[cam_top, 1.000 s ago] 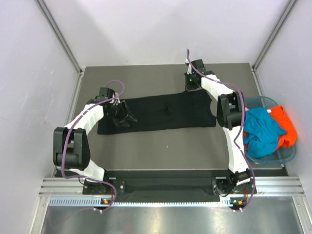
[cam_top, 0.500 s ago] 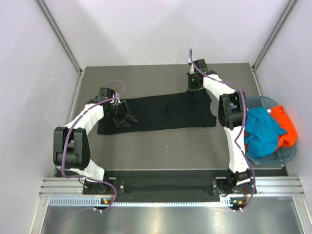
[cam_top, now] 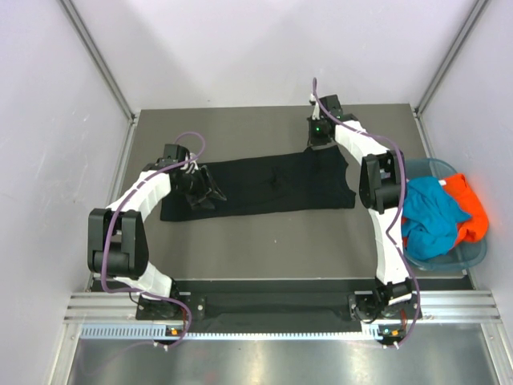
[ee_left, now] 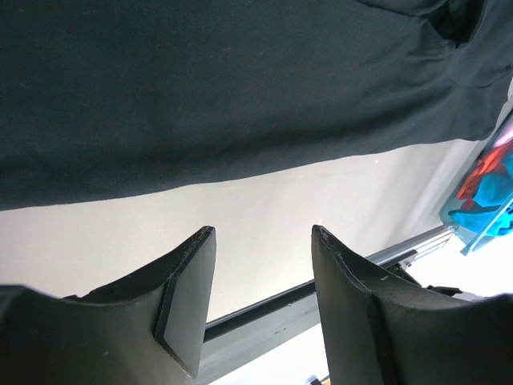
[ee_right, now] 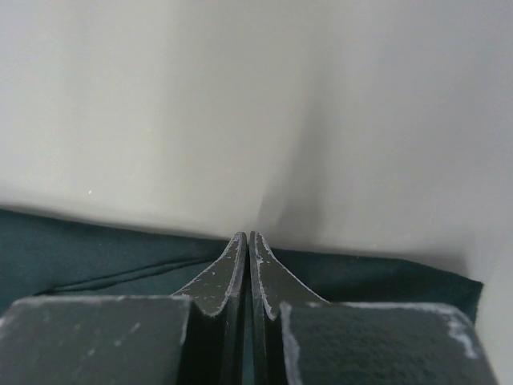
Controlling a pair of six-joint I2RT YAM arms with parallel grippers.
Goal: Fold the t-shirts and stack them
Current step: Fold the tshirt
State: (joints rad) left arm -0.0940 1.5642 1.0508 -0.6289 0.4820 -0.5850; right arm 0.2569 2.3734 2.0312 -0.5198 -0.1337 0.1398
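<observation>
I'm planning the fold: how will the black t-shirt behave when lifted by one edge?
Probably floppy: the black t-shirt lies flat with soft wrinkles, so it would likely drape and sag from whichever edge is held. It looks thin and light, so pulling may drag it across the table rather than lift it cleanly.

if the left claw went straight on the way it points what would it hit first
Most likely the bare table, just off the shirt. The left claw is open with nothing between its fingers, though depth is unclear.

Black t-shirt (cam_top: 264,186), teal t-shirt (cam_top: 429,210) and orange t-shirt (cam_top: 471,204) appear.
</observation>
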